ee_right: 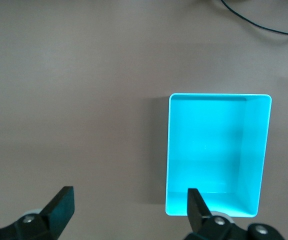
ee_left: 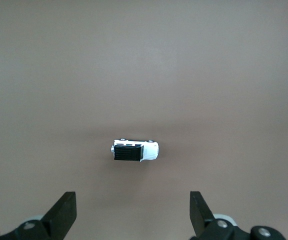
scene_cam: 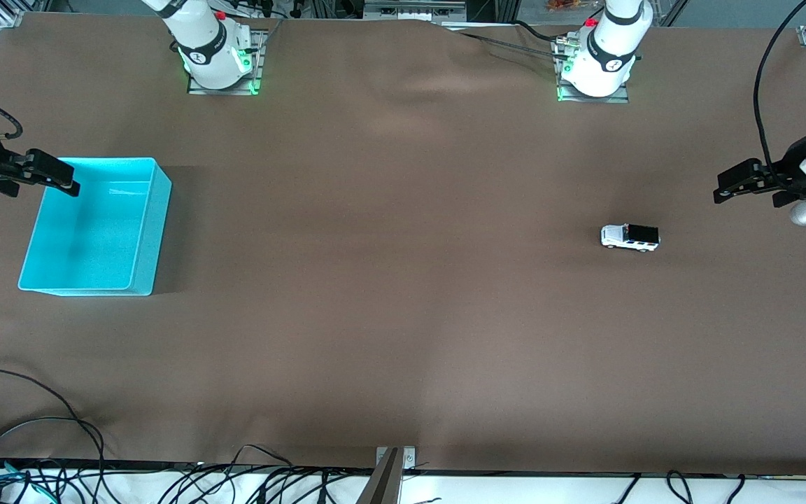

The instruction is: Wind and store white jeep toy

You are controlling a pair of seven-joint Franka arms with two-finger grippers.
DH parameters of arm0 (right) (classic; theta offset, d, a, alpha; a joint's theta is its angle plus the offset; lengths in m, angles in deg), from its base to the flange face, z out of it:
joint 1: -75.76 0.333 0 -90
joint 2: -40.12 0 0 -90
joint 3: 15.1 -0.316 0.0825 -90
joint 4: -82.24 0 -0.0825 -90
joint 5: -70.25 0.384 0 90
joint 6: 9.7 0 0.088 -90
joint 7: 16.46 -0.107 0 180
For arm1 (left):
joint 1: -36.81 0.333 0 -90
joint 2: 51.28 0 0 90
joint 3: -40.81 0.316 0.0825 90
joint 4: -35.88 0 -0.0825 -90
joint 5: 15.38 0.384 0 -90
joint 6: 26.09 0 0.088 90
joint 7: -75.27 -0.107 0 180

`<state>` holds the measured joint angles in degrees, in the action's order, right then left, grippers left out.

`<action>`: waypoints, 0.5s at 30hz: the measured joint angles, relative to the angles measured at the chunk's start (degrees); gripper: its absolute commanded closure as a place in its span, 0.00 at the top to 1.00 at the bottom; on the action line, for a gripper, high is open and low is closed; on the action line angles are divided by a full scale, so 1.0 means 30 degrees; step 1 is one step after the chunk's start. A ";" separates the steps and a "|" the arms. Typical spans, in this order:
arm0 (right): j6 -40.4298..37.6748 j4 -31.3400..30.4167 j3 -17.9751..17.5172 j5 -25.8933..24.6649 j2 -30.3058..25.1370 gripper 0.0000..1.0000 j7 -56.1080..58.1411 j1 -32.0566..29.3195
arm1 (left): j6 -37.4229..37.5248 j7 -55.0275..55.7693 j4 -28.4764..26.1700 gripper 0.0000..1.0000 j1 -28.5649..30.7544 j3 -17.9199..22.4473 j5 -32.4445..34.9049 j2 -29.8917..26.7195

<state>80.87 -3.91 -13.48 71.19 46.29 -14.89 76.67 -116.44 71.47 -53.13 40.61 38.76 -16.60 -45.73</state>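
The white jeep toy (scene_cam: 630, 237) stands untouched on the brown counter (scene_cam: 389, 280) toward the left arm's end — step in hand is the approach: the left claw (scene_cam: 723, 190), wide open and empty above the counter, must descend astride it, while the right claw (scene_cam: 67, 183) waits open and empty over the cyan bin (scene_cam: 147, 273).

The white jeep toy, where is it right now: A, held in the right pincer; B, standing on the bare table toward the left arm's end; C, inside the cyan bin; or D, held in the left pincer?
B: the white jeep toy stands on its wheels on the brown table, untouched, with the open left pincer above it and the cyan bin empty.
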 measured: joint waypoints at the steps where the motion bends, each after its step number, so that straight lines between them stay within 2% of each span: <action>1: 0.0000 0.0000 0.0001 0.0000 0.0010 1.00 0.0000 -0.0001 | 0.0001 0.0000 0.0000 1.00 0.0000 0.0000 0.0000 0.0000; 15: -0.0042 -0.0004 0.0006 0.0000 0.0052 1.00 -0.0235 0.0001 | 0.0034 0.0000 0.0000 1.00 0.0020 0.0010 0.0000 -0.0001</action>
<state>80.75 -3.92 -13.47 71.19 46.45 -15.59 76.67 -116.33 71.47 -53.13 40.67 38.79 -16.60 -45.73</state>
